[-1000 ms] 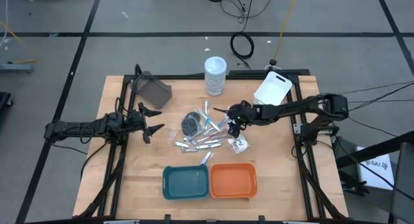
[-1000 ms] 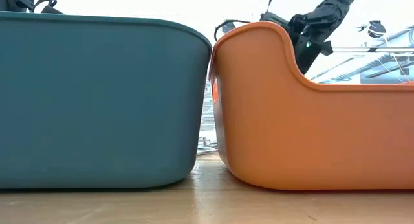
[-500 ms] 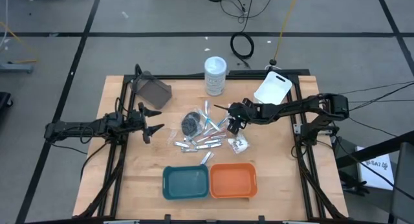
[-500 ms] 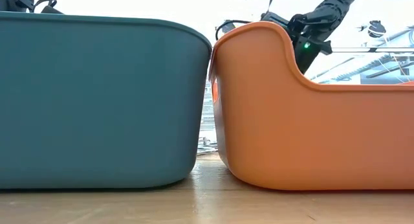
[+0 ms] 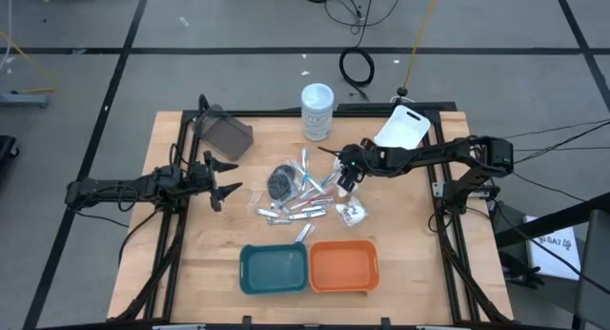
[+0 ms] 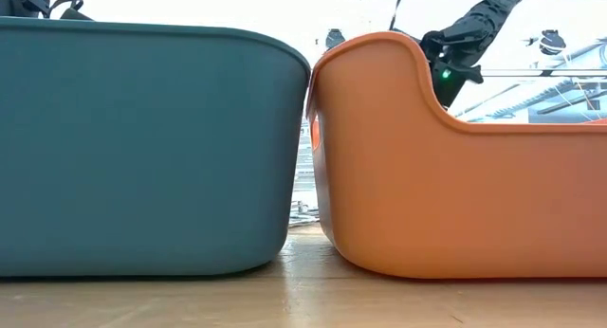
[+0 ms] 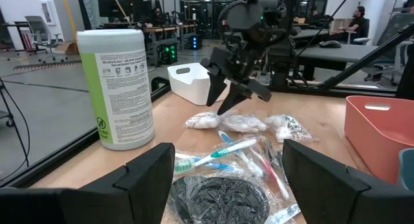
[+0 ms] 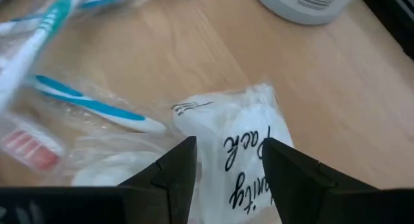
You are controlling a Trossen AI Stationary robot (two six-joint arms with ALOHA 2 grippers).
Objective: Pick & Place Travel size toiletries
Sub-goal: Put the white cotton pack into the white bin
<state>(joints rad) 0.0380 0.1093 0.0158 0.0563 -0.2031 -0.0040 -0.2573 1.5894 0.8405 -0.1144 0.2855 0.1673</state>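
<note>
Right claw (image 5: 349, 175) hovers spread over the white packet (image 8: 242, 149) at the pile's right edge; crinkly wrap could slip, dragging the toothbrushes (image 7: 223, 151).

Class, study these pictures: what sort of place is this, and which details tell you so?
Probably a robotics lab or workshop: a framed wooden table on a taped concrete floor, loose cables lying behind it, and workbenches with computers in the room beyond.

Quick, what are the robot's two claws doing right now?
Left gripper: open, empty, beside the pile.
Right gripper: open, empty, above a white packet.
</note>
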